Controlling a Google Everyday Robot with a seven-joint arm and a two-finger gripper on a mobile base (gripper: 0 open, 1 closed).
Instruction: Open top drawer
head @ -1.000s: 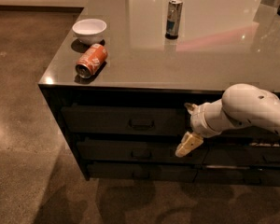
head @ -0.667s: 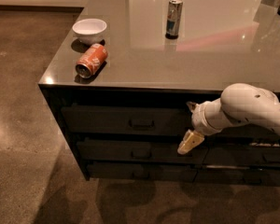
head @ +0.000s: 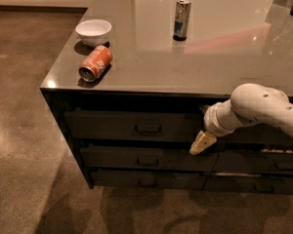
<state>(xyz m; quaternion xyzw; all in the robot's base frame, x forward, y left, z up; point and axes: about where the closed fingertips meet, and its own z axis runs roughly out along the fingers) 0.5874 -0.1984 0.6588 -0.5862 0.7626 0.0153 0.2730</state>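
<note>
The top drawer (head: 112,125) is the wide dark front just under the counter top, with a small bar handle (head: 147,129) at its centre. Its front lies about level with the drawer fronts below it. My gripper (head: 202,143), cream-tipped on a white arm (head: 256,106), hangs in front of the drawers to the right of that handle. It is at the height of the seam between the top drawer and the second one. It points down and to the left and is apart from the handle.
On the grey counter top (head: 210,57) stand a white bowl (head: 93,31), an orange can lying on its side (head: 94,63) and an upright silver can (head: 182,18). Two narrower drawers (head: 146,158) sit below. Brown floor (head: 24,130) lies to the left.
My gripper has shifted slightly up and to the right in front of the drawers. The drawer fronts and the things on the counter have not moved.
</note>
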